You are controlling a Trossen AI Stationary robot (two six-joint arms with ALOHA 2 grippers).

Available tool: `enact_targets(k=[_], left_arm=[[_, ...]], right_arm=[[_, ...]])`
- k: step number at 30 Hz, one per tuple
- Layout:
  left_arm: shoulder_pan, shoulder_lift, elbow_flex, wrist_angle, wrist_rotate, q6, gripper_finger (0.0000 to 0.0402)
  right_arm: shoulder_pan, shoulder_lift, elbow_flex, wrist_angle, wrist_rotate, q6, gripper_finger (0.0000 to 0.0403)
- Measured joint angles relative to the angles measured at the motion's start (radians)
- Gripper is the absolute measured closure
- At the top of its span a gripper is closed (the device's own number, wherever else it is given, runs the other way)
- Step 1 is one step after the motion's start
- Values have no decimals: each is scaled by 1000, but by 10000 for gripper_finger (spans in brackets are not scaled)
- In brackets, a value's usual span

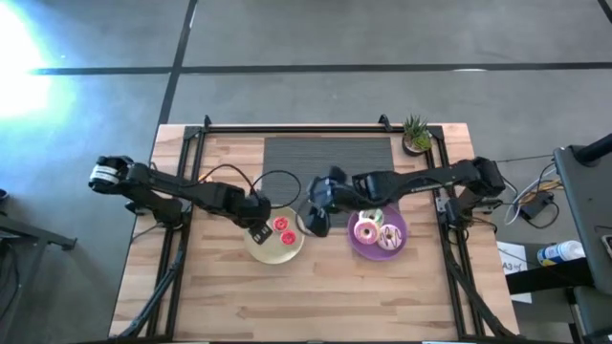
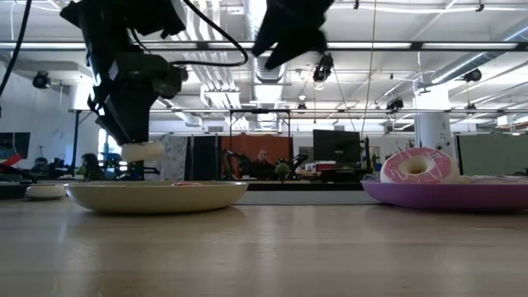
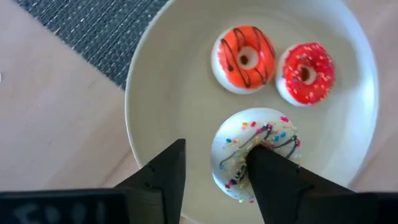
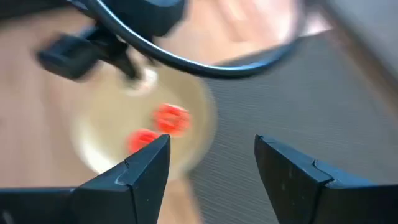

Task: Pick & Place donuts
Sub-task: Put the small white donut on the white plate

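Note:
A cream plate [image 1: 273, 250] [image 3: 161, 81] holds an orange-iced tiny donut [image 3: 244, 58] and a red one [image 3: 305, 73]. My left gripper [image 3: 217, 148] [image 1: 258, 229] is above this plate, open, with a tiny white sprinkled donut [image 3: 239, 146] [image 2: 142, 152] at its fingertips. The purple plate [image 1: 356, 248] [image 2: 445, 195] carries pink-iced donuts [image 1: 366, 230] [image 2: 417, 167] and a green one [image 1: 373, 216]. My right gripper [image 4: 211, 155] [image 1: 320, 205] hangs open in the air between the two plates and touches nothing. My left gripper points down from above. One fingertip [image 3: 264, 163] stands in the hole at the middle of the white donut. The other finger [image 3: 169, 171] is outside the ring, with a gap to its rim [image 3: 216, 155]. In the low view the donut is clear above the plate.
A dark grey mat [image 1: 328, 158] lies at the far middle of the table and a small potted plant [image 1: 415, 134] stands at the far right corner. Cables [image 1: 273, 182] loop over the left arm. Bare wood fills the near half of the table [image 1: 306, 296].

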Motion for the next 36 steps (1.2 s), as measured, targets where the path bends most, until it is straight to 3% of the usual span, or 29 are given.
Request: enact_targets(k=[3,5,13,21,30,36], left_arm=[[-11,-14,-17,23,-3,-11,260],[-14,-22,-44,44,1,-58,260],[-14,-125,-209,334,85,-268,260],[-14,-199,-292,365,76,-354,260],[-14,-217,-291,373,80,-345,260],[-14,-242,-291,374,85,-322,260]], right_arm=[[-36,1,-93,208,-162,13,177],[-47,2,-146,333,-206,29,177],[-51,35,-270,677,-198,129,177],[-51,199,-215,724,-251,239,177],[-42,361,-24,732,-266,151,177],[-43,406,11,729,-265,152,177]])
